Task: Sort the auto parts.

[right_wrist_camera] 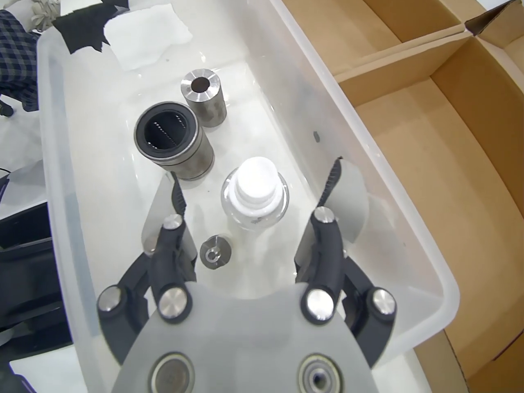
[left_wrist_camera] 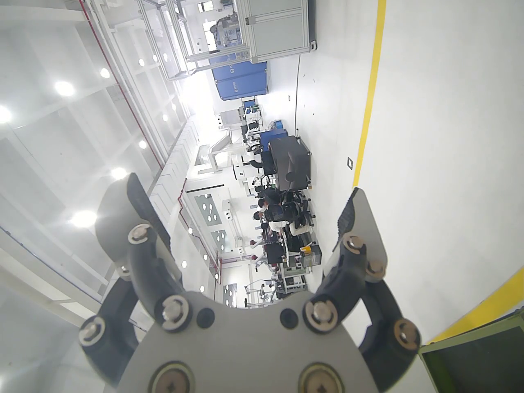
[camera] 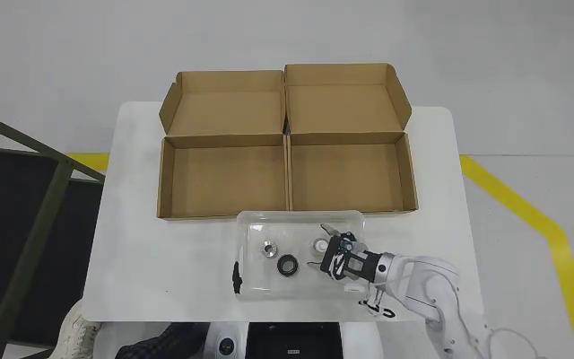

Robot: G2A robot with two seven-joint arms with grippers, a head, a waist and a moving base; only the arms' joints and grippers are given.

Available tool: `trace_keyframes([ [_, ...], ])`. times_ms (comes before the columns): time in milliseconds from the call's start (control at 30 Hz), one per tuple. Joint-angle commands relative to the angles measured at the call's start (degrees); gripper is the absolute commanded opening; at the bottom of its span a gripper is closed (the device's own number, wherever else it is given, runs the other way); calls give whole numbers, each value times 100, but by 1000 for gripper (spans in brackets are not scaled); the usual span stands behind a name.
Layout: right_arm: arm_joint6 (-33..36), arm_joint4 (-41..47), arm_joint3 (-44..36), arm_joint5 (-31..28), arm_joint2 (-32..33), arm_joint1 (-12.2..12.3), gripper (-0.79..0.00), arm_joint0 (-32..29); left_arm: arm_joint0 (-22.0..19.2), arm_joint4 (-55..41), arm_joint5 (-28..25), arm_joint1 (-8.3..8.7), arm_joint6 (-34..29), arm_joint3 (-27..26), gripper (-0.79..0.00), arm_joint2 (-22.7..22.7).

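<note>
- The cardboard boxes (camera: pixel 224 179) are being shown in plain brown.
- The bin (right_wrist_camera: pixel 286 10) is being seen as translucent white.
- The bearing (right_wrist_camera: pixel 174 141) is being shown grey, black inside.
- The sleeve (right_wrist_camera: pixel 204 98) is being shown steel grey.
- The tape scrap (right_wrist_camera: pixel 88 26) is being shown black.

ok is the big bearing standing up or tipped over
Upright: the bearing stands on end in the clear bin, its open bore facing up.
</note>
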Motion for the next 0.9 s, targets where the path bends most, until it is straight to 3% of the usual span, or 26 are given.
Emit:
trace_keyframes([
  [0,40,9,22,33,-14,6,-406,18,0,0,0,0,0,0,0,0],
  [133,119,-4,28,97,-36,20,-486,37,0,0,0,0,0,0,0,0],
  [267,108,-71,-36,71,-55,41,-770,21,0,0,0,0,0,0,0,0],
  [300,87,-90,-64,69,-49,48,-785,3,0,0,0,0,0,0,0,0],
  [667,-390,-158,-375,66,74,117,-785,-172,0,0,0,0,0,0,0,0],
  [867,-719,340,-353,-95,138,136,-785,-129,0,0,0,0,0,0,0,0],
])
